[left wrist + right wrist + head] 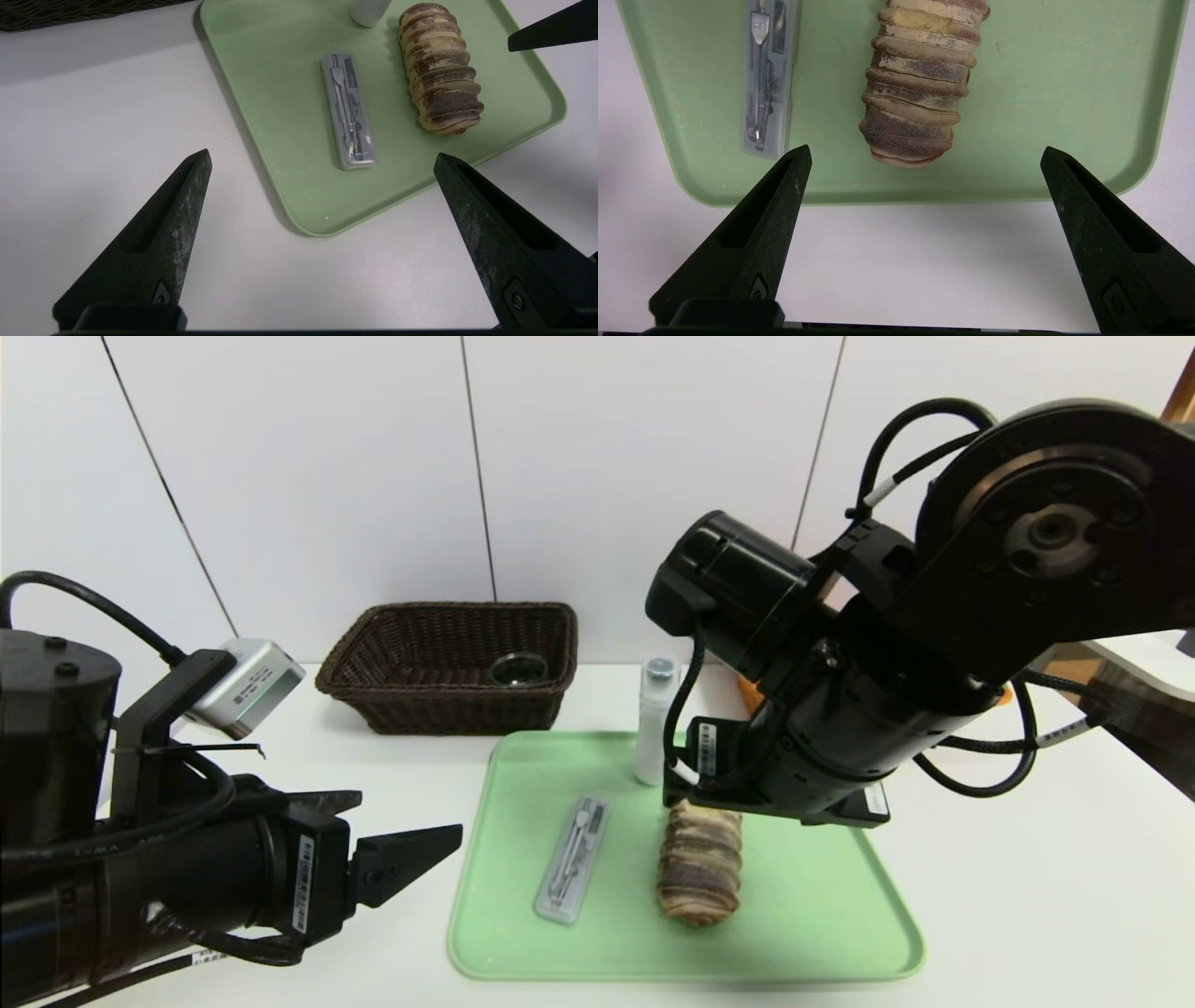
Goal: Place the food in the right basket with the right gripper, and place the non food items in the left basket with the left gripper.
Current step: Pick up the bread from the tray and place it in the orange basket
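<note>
Bread roll (pixel 700 877): it is seen in the lower middle of the head view, lying on the green tray (pixel 803 933). It has not been picked up yet.
Compass case (pixel 571 861): it is laid just left of the roll on the tray, untouched.
White bottle (pixel 653 721): it is stood at the tray's top edge.
Left basket (pixel 448 665): it is seen in the upper left, and a round jar (pixel 518 669) is already inside.
Right basket: it cannot be made out behind the arm.
Right gripper (pixel 924 186): it is held above the roll, fingers spread wide, nothing held.
Left gripper (pixel 322 196): it is parked at the lower left of the head view, fingers spread wide, nothing held.
Left to do: three things are waiting.
</note>
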`<act>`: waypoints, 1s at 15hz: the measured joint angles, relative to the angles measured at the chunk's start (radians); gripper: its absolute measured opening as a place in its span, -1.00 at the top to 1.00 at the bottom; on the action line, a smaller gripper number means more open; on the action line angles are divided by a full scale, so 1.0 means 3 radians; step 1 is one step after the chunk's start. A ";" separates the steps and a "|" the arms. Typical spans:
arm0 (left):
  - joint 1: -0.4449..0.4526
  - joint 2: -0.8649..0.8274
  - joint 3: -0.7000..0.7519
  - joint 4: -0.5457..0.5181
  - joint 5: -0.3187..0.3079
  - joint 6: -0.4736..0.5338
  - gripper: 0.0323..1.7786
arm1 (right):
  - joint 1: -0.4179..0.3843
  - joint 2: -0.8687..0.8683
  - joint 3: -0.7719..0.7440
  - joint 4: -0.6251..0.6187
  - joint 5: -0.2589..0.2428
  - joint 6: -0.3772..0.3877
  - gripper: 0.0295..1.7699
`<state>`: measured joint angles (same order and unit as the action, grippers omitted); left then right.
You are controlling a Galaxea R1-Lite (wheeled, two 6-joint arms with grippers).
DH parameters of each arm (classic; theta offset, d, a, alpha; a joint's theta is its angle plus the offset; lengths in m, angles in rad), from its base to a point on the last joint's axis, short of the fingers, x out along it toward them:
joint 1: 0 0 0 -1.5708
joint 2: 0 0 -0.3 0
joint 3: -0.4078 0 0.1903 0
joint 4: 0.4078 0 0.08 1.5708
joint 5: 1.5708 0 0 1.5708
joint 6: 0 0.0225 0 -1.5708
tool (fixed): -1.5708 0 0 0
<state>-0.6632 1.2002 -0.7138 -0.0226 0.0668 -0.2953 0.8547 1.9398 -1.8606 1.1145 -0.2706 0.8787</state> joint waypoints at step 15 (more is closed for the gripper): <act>0.0003 -0.0022 0.0003 0.0000 0.0000 0.0000 -0.90 | -0.0121 0.0429 0.0036 -0.0009 0.0080 0.0103 -0.92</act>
<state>-0.6623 1.1936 -0.7130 -0.0226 0.0668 -0.2953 0.8183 2.0685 -1.8498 1.1117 -0.2466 0.9096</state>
